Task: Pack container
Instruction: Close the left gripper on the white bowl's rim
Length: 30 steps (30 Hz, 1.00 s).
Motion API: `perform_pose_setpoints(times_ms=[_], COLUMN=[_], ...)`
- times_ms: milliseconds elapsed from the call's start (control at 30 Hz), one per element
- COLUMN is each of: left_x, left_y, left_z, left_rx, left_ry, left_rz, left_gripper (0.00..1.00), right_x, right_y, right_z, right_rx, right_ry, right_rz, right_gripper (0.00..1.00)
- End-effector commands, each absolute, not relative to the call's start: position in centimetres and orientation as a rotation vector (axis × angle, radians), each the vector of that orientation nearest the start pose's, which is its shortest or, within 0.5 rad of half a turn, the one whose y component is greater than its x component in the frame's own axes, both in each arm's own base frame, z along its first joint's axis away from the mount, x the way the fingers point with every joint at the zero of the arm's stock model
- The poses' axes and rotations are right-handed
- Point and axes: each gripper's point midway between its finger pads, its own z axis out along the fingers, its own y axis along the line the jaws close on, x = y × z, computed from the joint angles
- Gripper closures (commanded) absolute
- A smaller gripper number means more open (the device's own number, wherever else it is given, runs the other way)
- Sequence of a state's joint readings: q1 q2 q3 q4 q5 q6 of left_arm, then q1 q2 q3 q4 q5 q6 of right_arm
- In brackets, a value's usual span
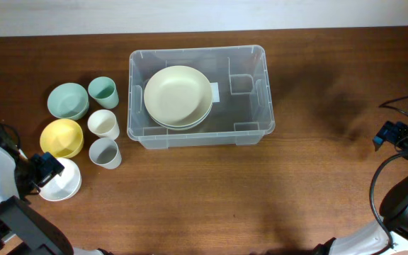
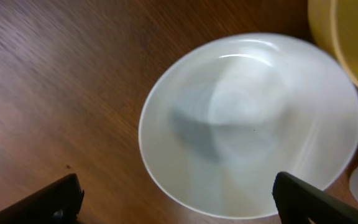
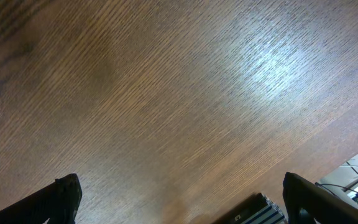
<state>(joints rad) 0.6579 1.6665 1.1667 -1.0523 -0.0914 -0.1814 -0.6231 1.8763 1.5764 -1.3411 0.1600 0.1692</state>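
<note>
**Position of items.** The container [image 1: 197, 51] stands on the surface [image 1: 317, 177] at the middle of the far edge. A stack of cream plates [image 1: 178, 95] fills its left half. Its right half is bare. Between the container and the left edge lie a teal bowl [image 1: 67, 100], a green cup [image 1: 103, 92], a cream cup [image 1: 103, 124], a grey cup [image 1: 105, 152] and a yellow bowl [image 1: 61, 137]. A white bowl [image 2: 250, 124] sits nearest the near left corner, just beside the yellow bowl. Whether the two touch cannot be settled.

**Grippers.** The left gripper [image 1: 48, 170] hangs over the white bowl with its jaws spread wide and nothing between them. In the wrist view the bowl lies ahead of the jaw tips and off to the right. The right gripper [image 1: 389, 133] hovers at the right edge over bare wood, its jaws also wide and empty.

**Step in hand (judgement).** The step appears to be picking up the white bowl for packing.

**Recommendations.**
- Centre the jaws on the bowl's near rim, on the side away from the yellow bowl, so the neighbour is not knocked.
- Put one jaw inside the rim and one outside, low enough to bite the wall.
- The wall looks smooth and sloped, so it may slip. Close fully before lifting.
- Lift straight up, clear the cups, then carry the bowl over the container's rim.
- Set it down in the bare right half or on the plates. Do not drop it.
</note>
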Motion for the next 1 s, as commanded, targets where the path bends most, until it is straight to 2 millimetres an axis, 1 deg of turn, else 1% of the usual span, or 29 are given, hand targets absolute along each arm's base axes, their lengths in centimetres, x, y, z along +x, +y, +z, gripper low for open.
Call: perform_pose_setpoints(times_ms=[0, 200, 367, 500, 700, 967], left_x=[21.9, 21.0, 20.9, 20.7, 19.9, 20.0], left_y=[18.5, 17.9, 17.8, 18.1, 19.0, 18.9], left_z=[5.5, 3.6, 2.7, 2.4, 2.3, 2.0], left_rx=[-1.314, -1.333, -1.355, -1.372, -1.472, -1.478], left_ry=[2.871, 2.877, 2.855, 2.839, 2.786, 2.772], left_rz=[0.106, 0.094, 0.096, 0.097, 0.062, 0.033], left_gripper=[0.00, 0.00, 0.00, 0.00, 0.00, 0.01], right_x=[25.6, 25.6, 25.6, 25.6, 25.6, 25.6], right_y=[-22.2, -22.2, -22.2, -22.2, -22.2, -22.2], right_z=[11.6, 11.6, 11.6, 11.6, 11.6, 11.6], right_rx=[1.244, 1.244, 1.244, 1.244, 1.244, 1.244], right_ry=[2.958, 2.957, 2.957, 2.957, 2.957, 2.957], right_rz=[-0.251, -0.251, -0.251, -0.251, -0.251, -0.251], right_gripper=[0.01, 0.01, 0.01, 0.01, 0.01, 0.01])
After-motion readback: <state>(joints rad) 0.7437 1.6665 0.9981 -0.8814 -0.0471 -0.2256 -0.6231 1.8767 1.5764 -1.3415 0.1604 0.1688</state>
